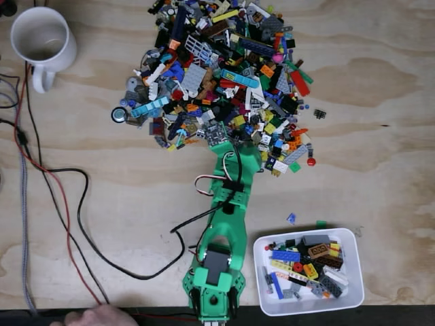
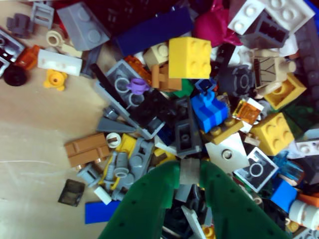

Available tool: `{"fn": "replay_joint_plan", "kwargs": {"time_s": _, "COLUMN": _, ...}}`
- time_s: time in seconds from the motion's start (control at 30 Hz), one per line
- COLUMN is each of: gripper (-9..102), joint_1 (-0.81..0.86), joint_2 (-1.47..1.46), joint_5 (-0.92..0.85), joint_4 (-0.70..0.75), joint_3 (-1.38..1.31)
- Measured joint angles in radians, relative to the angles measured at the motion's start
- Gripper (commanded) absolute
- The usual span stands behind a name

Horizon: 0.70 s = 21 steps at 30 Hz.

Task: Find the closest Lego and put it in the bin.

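A big heap of mixed Lego (image 1: 217,75) covers the top middle of the plywood table in the fixed view. My green arm reaches up from the bottom edge, and my gripper (image 1: 236,144) is dug into the heap's near edge. In the wrist view the two green fingers (image 2: 149,199) converge on a small grey Lego piece (image 2: 189,172). My gripper (image 2: 189,174) looks shut on that piece, with yellow, blue and grey bricks packed around it. The bin (image 1: 353,272), a white tub holding several Lego pieces, sits at the bottom right beside the arm's base.
A white mug (image 1: 42,41) stands at the top left. Black and red cables (image 1: 68,204) run down the left side. A hand (image 1: 95,316) rests at the bottom edge. Loose bits lie just above the bin, one blue (image 1: 291,218) and one green (image 1: 321,223).
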Motion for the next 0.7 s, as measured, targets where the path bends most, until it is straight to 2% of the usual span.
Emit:
{"fn": "replay_joint_plan", "kwargs": {"time_s": 0.2, "gripper": 0, "joint_1": 0.009, "joint_2": 0.084, "joint_5": 0.029, "joint_4": 0.049, "joint_3": 0.0}}
{"fn": "replay_joint_plan", "kwargs": {"time_s": 0.33, "gripper": 9, "joint_1": 0.009, "joint_2": 0.141, "joint_5": 0.052, "joint_4": 0.078, "joint_3": 0.002}}
{"fn": "replay_joint_plan", "kwargs": {"time_s": 0.5, "gripper": 15, "joint_1": 0.009, "joint_2": 0.15, "joint_5": 0.054, "joint_4": 0.074, "joint_3": 0.002}}
{"fn": "replay_joint_plan", "kwargs": {"time_s": 0.7, "gripper": 16, "joint_1": 0.018, "joint_2": 0.092, "joint_5": 0.054, "joint_4": 0.011, "joint_3": 0.002}}
